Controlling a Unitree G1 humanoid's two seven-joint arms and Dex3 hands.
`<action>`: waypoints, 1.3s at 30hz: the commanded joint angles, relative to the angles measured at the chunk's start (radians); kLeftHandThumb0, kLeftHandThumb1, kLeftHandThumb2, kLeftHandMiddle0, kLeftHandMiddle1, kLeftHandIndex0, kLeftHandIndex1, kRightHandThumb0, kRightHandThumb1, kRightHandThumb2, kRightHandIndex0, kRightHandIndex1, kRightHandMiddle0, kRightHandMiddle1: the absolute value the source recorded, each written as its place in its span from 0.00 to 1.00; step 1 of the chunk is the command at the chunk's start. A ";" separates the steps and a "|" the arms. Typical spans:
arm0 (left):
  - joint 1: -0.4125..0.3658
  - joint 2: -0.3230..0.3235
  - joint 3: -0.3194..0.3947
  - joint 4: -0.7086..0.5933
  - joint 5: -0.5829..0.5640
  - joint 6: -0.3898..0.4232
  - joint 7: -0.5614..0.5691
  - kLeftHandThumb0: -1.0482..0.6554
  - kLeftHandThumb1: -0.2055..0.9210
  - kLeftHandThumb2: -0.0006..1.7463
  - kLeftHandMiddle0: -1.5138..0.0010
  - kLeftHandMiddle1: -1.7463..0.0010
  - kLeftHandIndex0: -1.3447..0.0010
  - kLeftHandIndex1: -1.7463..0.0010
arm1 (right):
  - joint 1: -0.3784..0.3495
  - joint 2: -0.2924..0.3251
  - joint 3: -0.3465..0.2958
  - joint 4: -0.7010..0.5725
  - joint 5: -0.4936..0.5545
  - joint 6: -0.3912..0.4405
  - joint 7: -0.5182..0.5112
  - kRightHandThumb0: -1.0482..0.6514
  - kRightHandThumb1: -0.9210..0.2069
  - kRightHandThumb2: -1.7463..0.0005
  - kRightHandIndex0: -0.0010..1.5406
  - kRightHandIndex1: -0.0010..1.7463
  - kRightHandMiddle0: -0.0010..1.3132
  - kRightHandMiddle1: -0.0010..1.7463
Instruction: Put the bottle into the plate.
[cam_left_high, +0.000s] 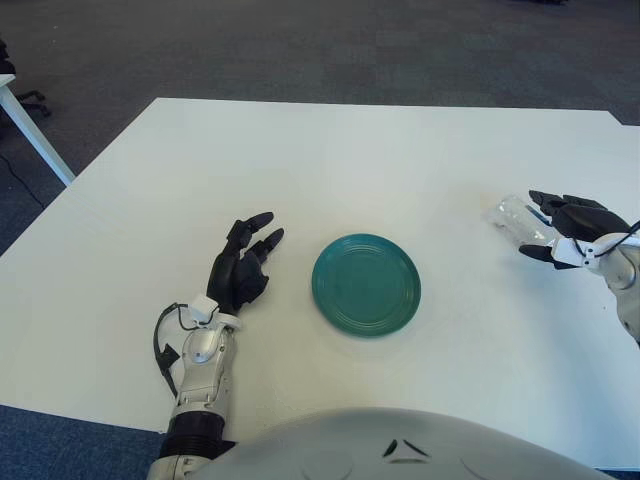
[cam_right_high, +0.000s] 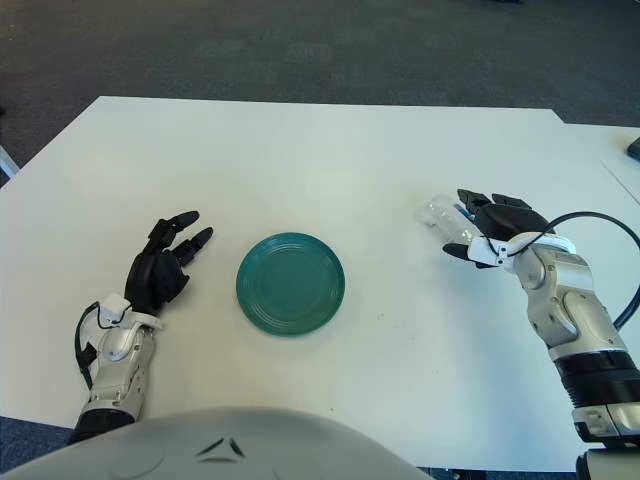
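Note:
A clear plastic bottle (cam_left_high: 510, 215) lies on its side on the white table (cam_left_high: 330, 160), near the right edge. My right hand (cam_left_high: 538, 226) is at the bottle's near end, its fingers (cam_right_high: 497, 206) spread over the top and the thumb (cam_right_high: 458, 251) below, not clamped on it. The round green plate (cam_left_high: 366, 284) lies flat in the middle of the table, well to the left of the bottle, with nothing on it. My left hand (cam_left_high: 243, 262) shows to the left of the plate, fingers relaxed and holding nothing.
The table's far edge and left corner border dark carpet (cam_left_high: 300, 50). Another white table's leg (cam_left_high: 35, 130) shows at the far left. A black cable (cam_right_high: 600, 225) loops from my right wrist.

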 joint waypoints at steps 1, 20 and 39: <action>0.034 -0.006 0.001 0.023 -0.009 0.021 -0.004 0.24 1.00 0.55 0.56 1.00 0.81 0.54 | -0.043 -0.029 0.010 0.027 -0.012 -0.011 0.007 0.00 0.00 0.63 0.00 0.00 0.00 0.00; 0.074 -0.002 -0.002 -0.029 -0.016 0.031 -0.011 0.24 1.00 0.55 0.56 1.00 0.81 0.54 | -0.102 -0.037 0.039 0.049 -0.032 -0.020 0.013 0.00 0.00 0.62 0.00 0.00 0.00 0.00; 0.101 0.008 0.001 -0.065 -0.031 0.042 -0.021 0.24 1.00 0.55 0.56 1.00 0.81 0.54 | -0.150 -0.016 0.065 0.086 -0.029 -0.029 0.001 0.00 0.00 0.61 0.01 0.00 0.01 0.00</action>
